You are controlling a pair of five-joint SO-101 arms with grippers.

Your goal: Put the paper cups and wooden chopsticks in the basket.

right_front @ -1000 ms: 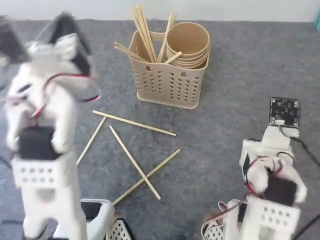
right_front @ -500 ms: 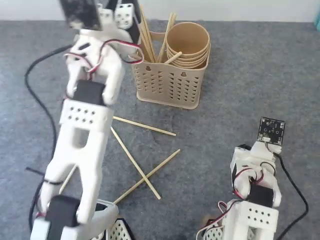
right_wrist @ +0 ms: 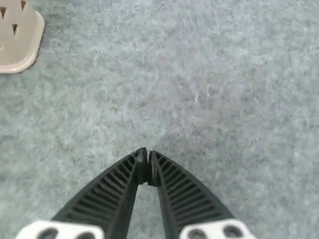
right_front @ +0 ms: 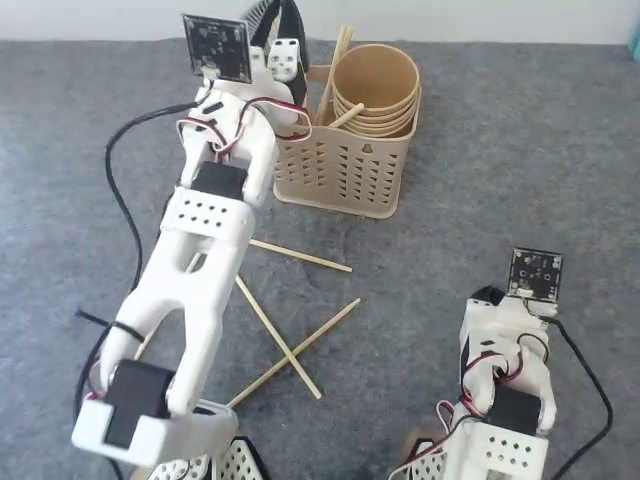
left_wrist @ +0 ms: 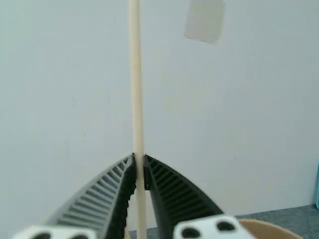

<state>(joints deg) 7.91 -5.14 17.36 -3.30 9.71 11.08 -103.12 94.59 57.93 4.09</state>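
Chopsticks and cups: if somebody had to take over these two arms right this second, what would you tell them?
Left gripper: shut on a chopstick, up by the basket.
Right gripper: shut, empty, over bare carpet.
Done: paper cups are stacked in the basket, with standing chopsticks beside them.
Left: drop the held one in, then collect at least four loose chopsticks lying on the carpet in front of the basket.

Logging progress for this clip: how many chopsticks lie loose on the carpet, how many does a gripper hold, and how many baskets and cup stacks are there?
Loose chopsticks on the carpet: 4 in sight (the left arm may hide more)
Chopstick held in the left gripper: 1
Basket: 1
Stack of paper cups: 1
Total: 7
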